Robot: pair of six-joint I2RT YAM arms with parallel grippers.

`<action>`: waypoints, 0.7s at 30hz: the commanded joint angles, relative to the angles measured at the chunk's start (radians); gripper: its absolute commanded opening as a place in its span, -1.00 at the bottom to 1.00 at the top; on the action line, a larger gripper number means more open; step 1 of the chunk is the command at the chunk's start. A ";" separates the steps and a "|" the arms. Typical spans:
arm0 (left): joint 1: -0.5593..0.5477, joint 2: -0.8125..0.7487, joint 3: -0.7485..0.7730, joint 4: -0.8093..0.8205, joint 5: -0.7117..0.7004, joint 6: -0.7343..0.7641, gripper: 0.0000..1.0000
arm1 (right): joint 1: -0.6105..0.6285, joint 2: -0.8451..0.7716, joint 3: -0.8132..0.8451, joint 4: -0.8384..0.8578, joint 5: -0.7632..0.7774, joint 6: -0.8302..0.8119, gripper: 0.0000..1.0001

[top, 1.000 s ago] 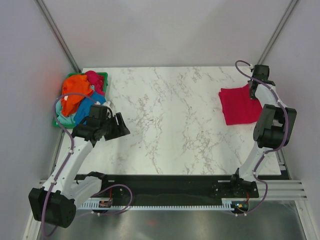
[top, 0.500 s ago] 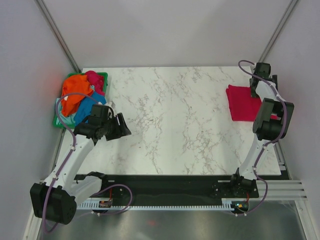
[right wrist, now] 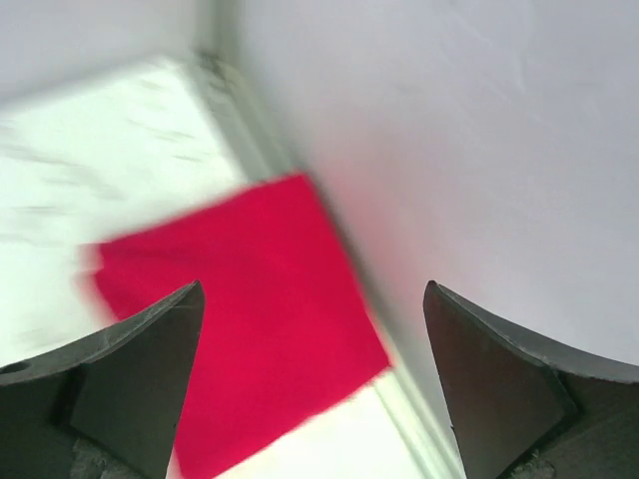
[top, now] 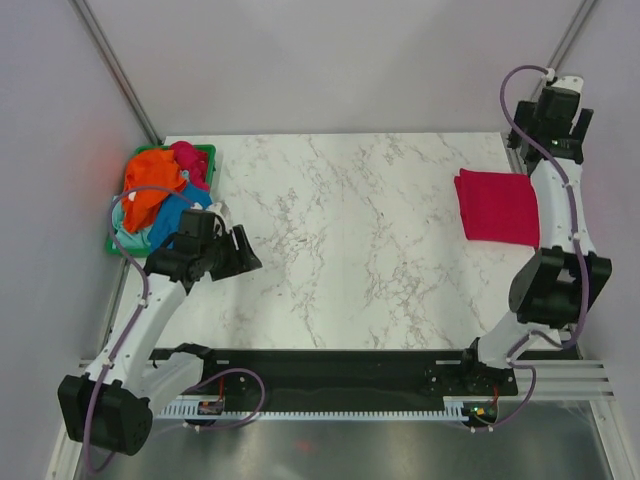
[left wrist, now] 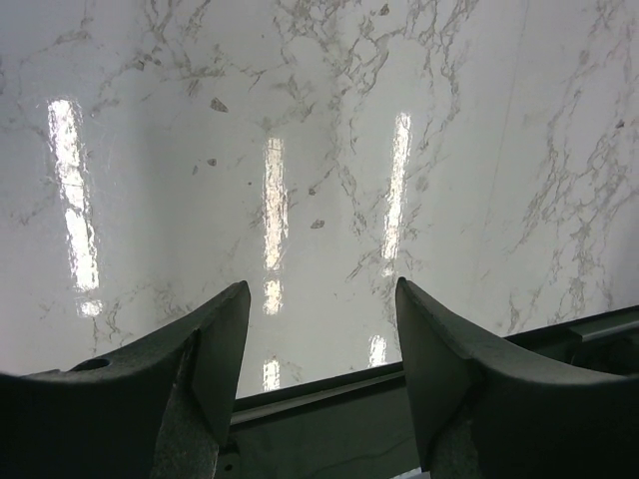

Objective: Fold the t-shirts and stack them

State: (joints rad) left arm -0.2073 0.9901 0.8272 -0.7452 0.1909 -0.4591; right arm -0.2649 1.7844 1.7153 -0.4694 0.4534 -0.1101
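Note:
One magenta-red t-shirt [top: 498, 205] lies folded flat on the marble table [top: 350, 230] near its right edge. It also shows in the right wrist view [right wrist: 240, 319], below the fingers. My right gripper [top: 556, 118] [right wrist: 312, 291] hangs open above the table's far right corner, apart from that shirt and holding nothing. More t-shirts sit heaped in the green basket [top: 205, 152]: orange [top: 152, 180], magenta [top: 190, 160] and blue [top: 170, 215]. My left gripper [top: 244, 256] [left wrist: 319, 287] is open and empty over bare table, just right of the basket.
The right wall [right wrist: 449, 130] stands close beside the folded shirt and my right gripper. The basket fills the table's far left corner. A dark rail [left wrist: 329, 394] runs along the table's near edge, under my left fingers.
My right gripper has opened, let go of the magenta-red shirt and lifted back towards the far right corner. The shirt has slid right and lies squarer. The left arm has barely moved.

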 commanded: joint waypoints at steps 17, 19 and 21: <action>0.000 -0.344 -0.010 0.086 -0.008 0.030 0.40 | 0.683 -0.562 -0.810 0.397 -0.694 0.629 0.96; 0.000 -0.376 -0.014 0.092 -0.022 0.027 0.40 | 0.768 -0.577 -0.829 0.365 -0.671 0.625 0.96; 0.000 -0.387 -0.016 0.093 -0.025 0.023 0.40 | 0.831 -0.618 -0.871 0.367 -0.636 0.642 0.96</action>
State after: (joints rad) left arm -0.2073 0.6235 0.8173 -0.6994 0.1829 -0.4591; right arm 0.5106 1.2469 0.8684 -0.1066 -0.2508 0.5140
